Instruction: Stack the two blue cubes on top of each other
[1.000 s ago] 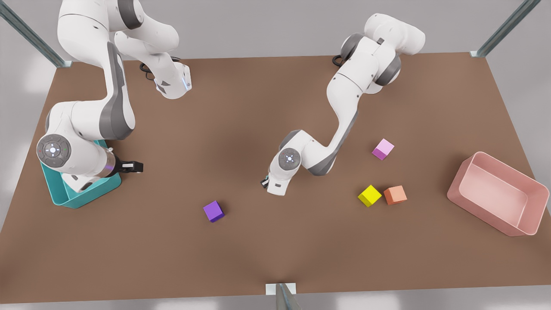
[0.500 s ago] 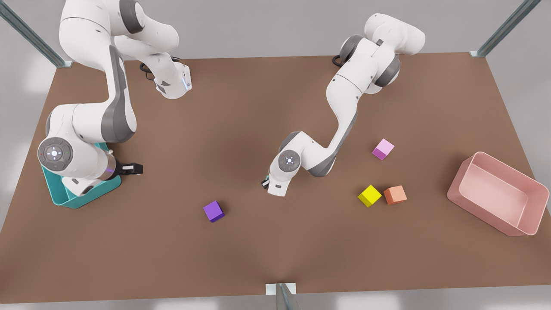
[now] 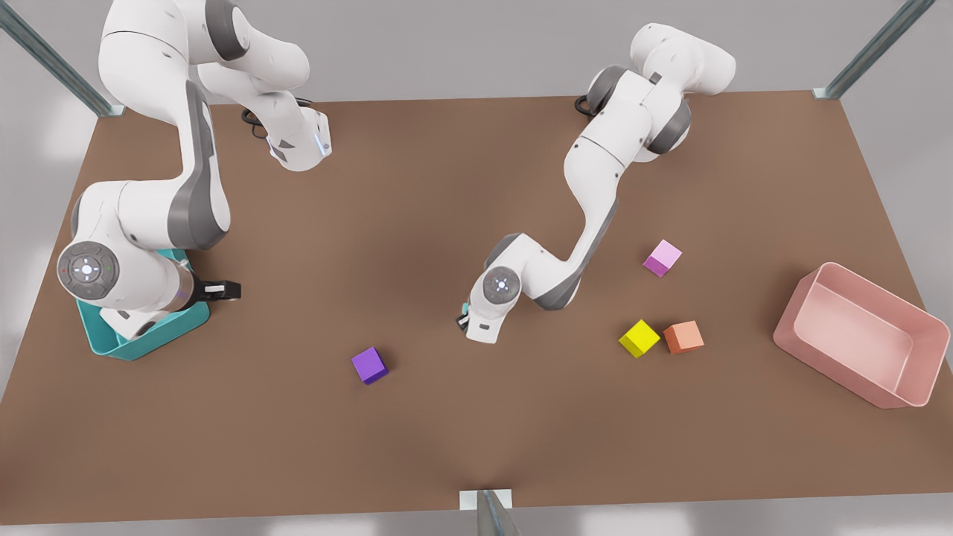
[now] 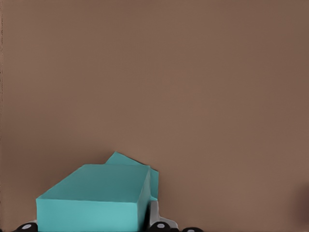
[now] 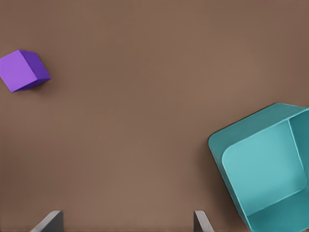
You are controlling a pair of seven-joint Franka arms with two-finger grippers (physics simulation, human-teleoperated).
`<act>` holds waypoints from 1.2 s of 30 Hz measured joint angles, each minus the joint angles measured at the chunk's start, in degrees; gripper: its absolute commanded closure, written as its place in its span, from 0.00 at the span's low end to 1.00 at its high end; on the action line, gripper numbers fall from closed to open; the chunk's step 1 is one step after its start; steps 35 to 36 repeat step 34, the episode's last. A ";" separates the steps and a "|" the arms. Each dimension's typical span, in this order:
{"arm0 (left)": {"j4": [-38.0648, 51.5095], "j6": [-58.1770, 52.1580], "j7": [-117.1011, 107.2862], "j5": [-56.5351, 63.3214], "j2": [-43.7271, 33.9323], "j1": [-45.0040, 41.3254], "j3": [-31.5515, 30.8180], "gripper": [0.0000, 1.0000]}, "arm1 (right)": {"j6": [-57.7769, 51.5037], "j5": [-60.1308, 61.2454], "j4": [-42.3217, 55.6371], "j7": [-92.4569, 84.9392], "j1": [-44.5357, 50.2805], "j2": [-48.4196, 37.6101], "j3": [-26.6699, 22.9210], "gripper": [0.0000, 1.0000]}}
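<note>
Teal bin (image 3: pixel 153 339) (arm-hidden, partly)

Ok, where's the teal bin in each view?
Front view: teal bin at the front view's left, under the right gripper's arm.
Right wrist view: bin beside its open jaws, purple cube opposite.
Left wrist view: the teal is the blue cubes at the left gripper, not the bin.
Shared landmark: the brown table.

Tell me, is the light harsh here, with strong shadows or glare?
Front view: soft, even light, no glare; the table darkens faintly midway and the purple cube casts a slim shadow. Left wrist view: the left tool grips an evenly lit blue cube. Right wrist view: the open right tool, beside the teal bin, casts no visible shadow.
</note>
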 measured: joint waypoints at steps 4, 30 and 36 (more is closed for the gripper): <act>0.02 -1.06 -0.46 0.51 -0.19 0.32 -0.10 0.00 | -0.13 -0.06 0.06 -0.17 -0.07 0.00 -0.03 0.00; -22.05 -33.20 19.60 3.69 -40.82 23.97 3.18 0.00 | -1.62 0.68 2.49 -0.75 -0.07 1.18 0.20 0.00; -20.67 -37.46 27.77 4.08 -41.33 23.83 3.39 0.00 | -1.51 1.06 2.42 -1.13 -0.24 0.90 -0.07 0.00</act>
